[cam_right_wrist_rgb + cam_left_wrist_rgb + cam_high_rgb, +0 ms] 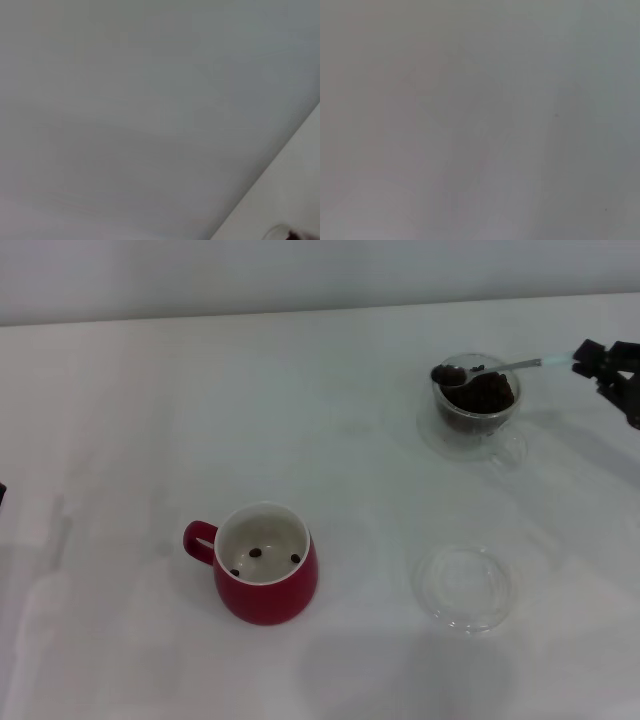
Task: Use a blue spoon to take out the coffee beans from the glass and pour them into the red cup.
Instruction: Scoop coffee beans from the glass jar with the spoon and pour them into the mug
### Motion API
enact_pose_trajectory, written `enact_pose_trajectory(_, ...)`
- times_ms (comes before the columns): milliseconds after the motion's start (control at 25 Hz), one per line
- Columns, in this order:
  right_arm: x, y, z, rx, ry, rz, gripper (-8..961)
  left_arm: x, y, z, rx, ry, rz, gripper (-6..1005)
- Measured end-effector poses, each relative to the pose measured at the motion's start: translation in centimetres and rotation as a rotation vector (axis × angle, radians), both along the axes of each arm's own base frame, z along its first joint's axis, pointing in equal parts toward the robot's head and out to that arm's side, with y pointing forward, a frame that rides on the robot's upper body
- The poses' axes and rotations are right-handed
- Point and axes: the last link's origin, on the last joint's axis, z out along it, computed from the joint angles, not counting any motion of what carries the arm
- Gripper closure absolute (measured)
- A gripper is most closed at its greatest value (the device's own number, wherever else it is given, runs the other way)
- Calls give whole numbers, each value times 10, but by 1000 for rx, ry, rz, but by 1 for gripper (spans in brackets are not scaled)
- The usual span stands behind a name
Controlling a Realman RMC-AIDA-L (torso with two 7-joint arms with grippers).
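1. Nearest my head camera, along the bottom of its view, lies the white surface [130, 420], the biggest thing before me; it carries everything else.
2. On its near left I see the red cup [262, 565], upright, loop handle to the left, with three coffee beans on its white floor.
3. Near right of it, well apart, I see a flat clear round dish [465, 587], lying by itself.
4. Farther back on the right stands the glass [476, 405], with a dark heap of coffee beans [488, 396] inside.
5. My right gripper [590, 361] reaches in from the right edge, its jaws pinching the end of the pale handle.
6. I see the blue spoon [495, 367] held roughly level, its bowl over the far left rim of the glass and carrying beans.
7. My left gripper just shows at the left edge of my head view.
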Motion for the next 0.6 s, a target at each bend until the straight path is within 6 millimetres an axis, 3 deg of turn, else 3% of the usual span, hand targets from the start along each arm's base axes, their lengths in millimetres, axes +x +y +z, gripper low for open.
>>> enact_pose_trajectory(240,-10,-6,-21,-21,33,31,814,1,0,-1,0,-3,-3,273)
enact_pose_trajectory(600,-40,-15,-53,-125,72,187,814,4,1,-1,6,-13,-13,272)
